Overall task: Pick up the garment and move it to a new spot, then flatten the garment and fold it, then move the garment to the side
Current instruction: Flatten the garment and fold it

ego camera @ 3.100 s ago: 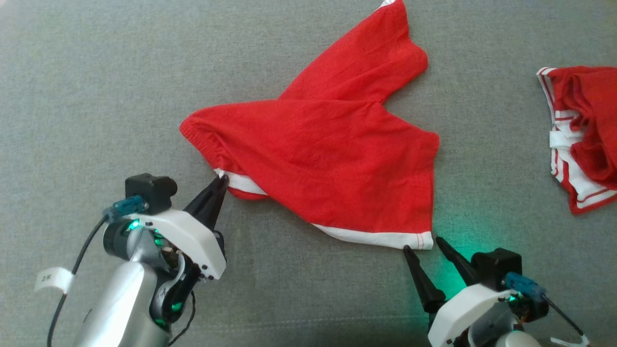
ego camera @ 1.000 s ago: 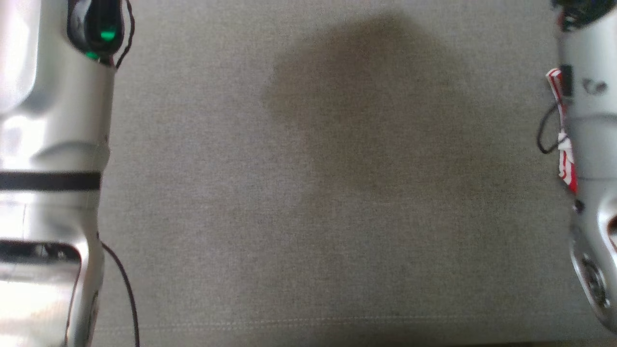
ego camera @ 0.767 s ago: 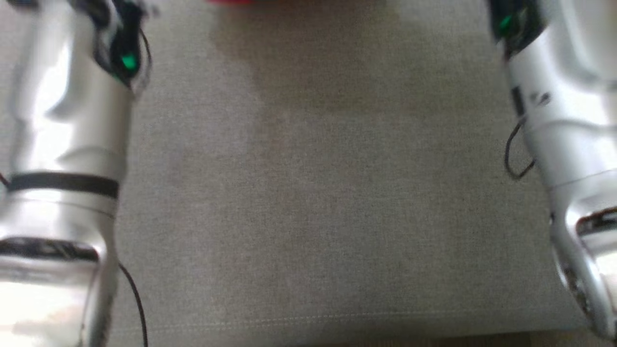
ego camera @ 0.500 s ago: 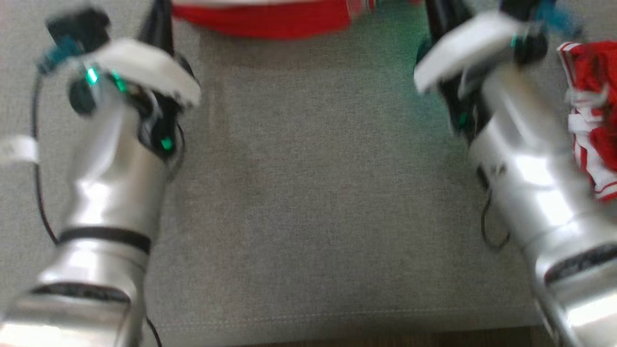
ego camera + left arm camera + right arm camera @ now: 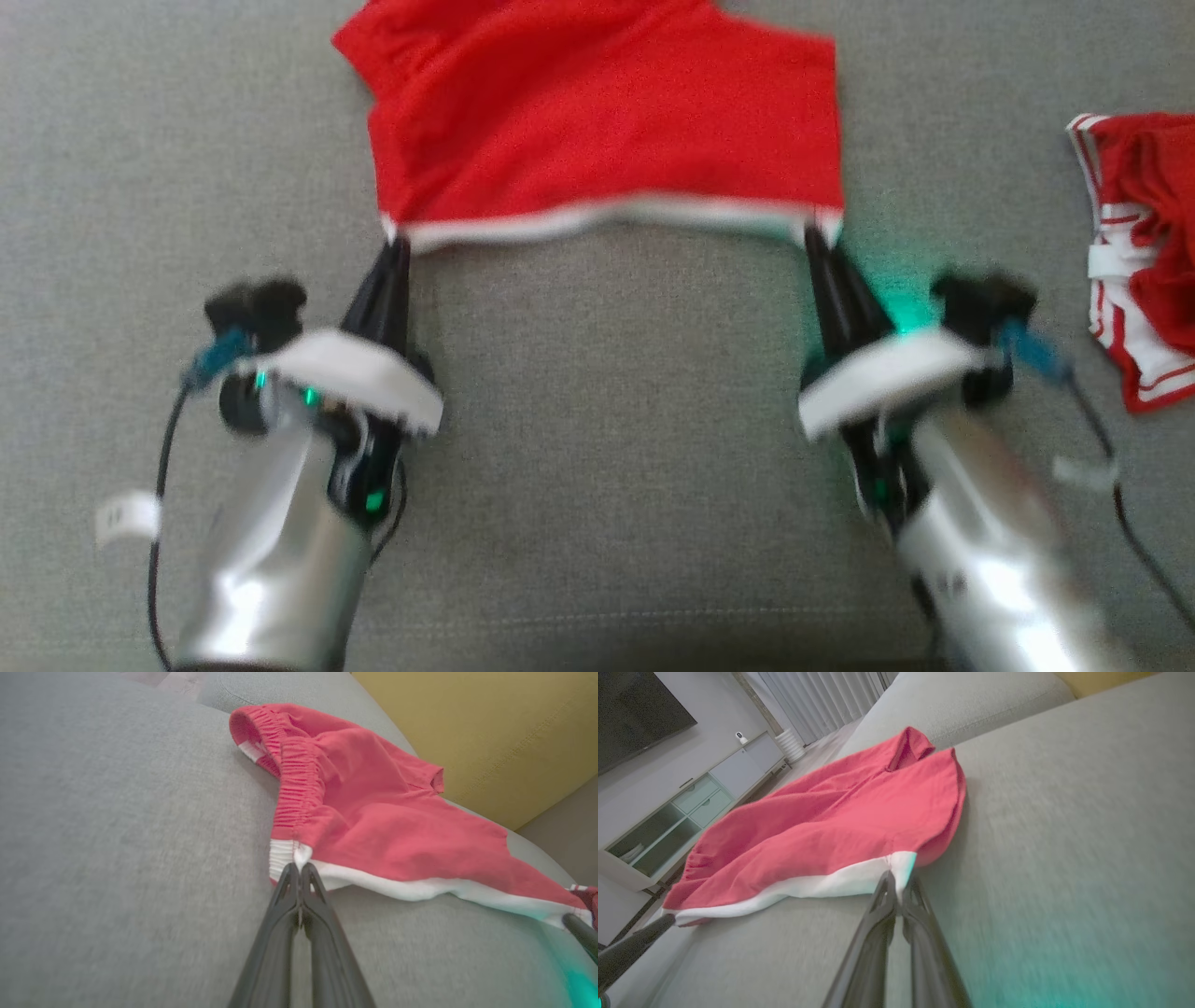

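Grey sofa cushion (image 5: 597, 448) carries the red shorts (image 5: 607, 112) spread just ahead of both arms, white hem (image 5: 597, 215) running L-R btwn left gripper (image 5: 396, 245) & right gripper (image 5: 814, 235), each clenched on one hem corner, both equally near.

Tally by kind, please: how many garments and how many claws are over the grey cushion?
Garments: 2 (red shorts, crumpled red-and-white garment)
Claws: 2 (left claw, right claw, both shut on the shorts' white hem)
Total: 4
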